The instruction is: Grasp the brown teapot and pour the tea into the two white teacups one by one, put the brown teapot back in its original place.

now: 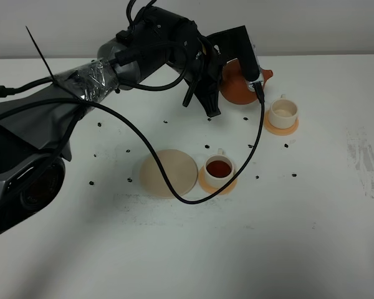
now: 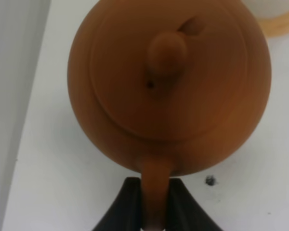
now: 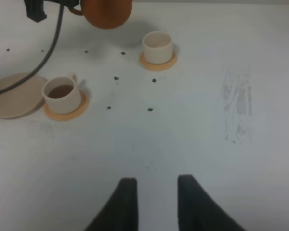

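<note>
Left gripper (image 2: pixel 154 186) was clamped tight on the loop handle of the brown teapot (image 2: pixel 168 86), one dark finger (image 2: pixel 131 204) on each side, so I had a solid hold there. From the high camera, that arm was stretched way across to the far side of the table (image 1: pixel 311 237). The pot was well away from the beige disc (image 1: pixel 168 172), just beside the far teacup (image 1: pixel 283 111), with the spout aimed over that way. The pot was hanging well off the table. In the wrist view the lid and knob faced the camera.

Far teacup was on its orange coaster (image 1: pixel 280 128) and the inside looked pale. The near teacup (image 1: pixel 219 168) stood on a coaster of its own right next to the disc, and it had dark brown tea in it.

On the other arm, the right gripper (image 3: pixel 156 186) had its fingers spread apart with nothing between them, high over bare table, well apart from the cups. Little black specks (image 1: pixel 208 146) were scattered around the tabletop.
</note>
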Robot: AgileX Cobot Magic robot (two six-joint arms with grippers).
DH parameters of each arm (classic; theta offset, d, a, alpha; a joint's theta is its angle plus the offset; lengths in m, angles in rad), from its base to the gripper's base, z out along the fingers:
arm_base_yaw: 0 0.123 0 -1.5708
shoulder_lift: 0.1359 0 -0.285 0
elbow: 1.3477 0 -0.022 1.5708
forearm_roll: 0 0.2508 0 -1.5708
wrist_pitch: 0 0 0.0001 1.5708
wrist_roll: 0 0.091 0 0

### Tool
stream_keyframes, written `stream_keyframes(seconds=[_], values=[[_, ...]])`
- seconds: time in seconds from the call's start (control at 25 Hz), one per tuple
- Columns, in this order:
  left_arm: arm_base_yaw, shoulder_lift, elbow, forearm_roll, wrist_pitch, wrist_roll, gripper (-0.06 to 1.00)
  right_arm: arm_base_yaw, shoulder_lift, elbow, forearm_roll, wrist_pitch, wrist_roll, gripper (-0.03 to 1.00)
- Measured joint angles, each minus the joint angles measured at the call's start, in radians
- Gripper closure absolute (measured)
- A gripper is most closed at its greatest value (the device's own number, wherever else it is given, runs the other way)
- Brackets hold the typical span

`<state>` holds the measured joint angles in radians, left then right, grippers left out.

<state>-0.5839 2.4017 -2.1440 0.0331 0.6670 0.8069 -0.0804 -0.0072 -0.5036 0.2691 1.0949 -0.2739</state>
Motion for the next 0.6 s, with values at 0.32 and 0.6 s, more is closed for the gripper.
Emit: stream_keyframes(seconds=[0.32, 0.6], values=[[-0.011, 0.016, -0.005, 0.073, -0.040, 0.022, 0.82, 0.000, 0.000, 0.000, 0.000, 0.000, 0.000, 0.74], [-0.025, 0.016, -0.005, 0.087, -0.058, 0.148, 0.82, 0.000, 0.000, 0.000, 0.000, 0.000, 0.000, 0.74]])
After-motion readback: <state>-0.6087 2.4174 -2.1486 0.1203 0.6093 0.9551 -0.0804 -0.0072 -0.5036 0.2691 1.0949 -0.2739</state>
